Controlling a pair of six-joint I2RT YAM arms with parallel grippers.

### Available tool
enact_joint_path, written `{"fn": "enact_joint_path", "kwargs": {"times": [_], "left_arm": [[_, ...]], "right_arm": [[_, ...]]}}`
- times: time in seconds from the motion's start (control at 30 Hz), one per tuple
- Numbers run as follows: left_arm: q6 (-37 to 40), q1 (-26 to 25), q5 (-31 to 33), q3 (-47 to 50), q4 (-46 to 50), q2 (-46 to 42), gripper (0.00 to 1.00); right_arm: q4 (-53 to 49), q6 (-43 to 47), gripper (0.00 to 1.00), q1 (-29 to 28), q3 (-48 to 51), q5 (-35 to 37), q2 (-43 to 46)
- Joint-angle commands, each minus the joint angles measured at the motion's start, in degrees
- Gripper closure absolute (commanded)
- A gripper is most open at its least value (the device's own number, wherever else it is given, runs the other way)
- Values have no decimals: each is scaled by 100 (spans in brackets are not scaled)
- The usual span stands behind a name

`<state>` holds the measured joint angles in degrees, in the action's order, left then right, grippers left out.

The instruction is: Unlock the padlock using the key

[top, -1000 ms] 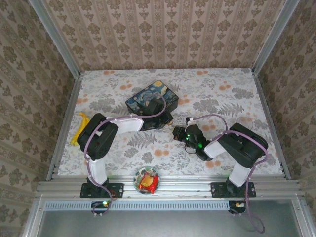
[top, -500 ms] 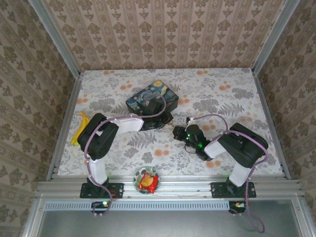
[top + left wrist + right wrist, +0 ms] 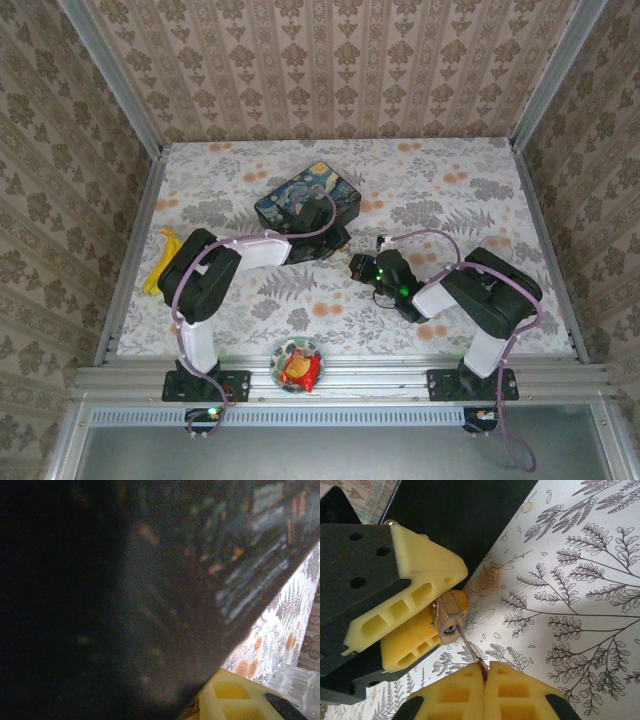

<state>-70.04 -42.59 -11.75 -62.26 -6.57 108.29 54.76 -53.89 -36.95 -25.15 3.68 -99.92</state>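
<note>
Right wrist: left hand [image 3: 445, 605] pinches the padlock [image 3: 449, 620] beside the tin box [image 3: 460, 515]; right hand [image 3: 485, 674], closed on the key [image 3: 470, 649], has its tip at the keyhole; I'd seat the blade straight and fully before twisting gently.

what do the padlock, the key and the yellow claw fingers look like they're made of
Padlock: brass-coloured metal with a dull sheen, its keyhole face silvery. Key: thin bare silvery metal, glinting along the blade. Fingers of the right claw and the left claw: matt yellow with open cells, probably moulded or printed plastic.
</note>
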Motion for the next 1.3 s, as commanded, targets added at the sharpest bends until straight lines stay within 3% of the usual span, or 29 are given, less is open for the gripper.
{"fn": "enact_joint_path", "kwargs": {"times": [0.0, 0.4, 0.63, 0.93, 1.27], "left_arm": [[-452, -121, -1177, 68, 5, 212, 100], [-734, -43, -1550, -30, 343, 80, 100], [-954, -63, -1561, -78, 606, -5, 100], [-950, -131, -1377, -318, 1425, -36, 100], [-1123, -215, -1273, -445, 1579, -47, 100]], "right_arm": [[581, -35, 100, 132, -273, -36, -113], [1300, 627, 100, 219, -241, -591, -238], [1349, 864, 100, 180, -107, -546, -102], [567, 929, 100, 145, -8, -132, 460], [-465, 29, 100, -14, -63, 416, 800]]}}
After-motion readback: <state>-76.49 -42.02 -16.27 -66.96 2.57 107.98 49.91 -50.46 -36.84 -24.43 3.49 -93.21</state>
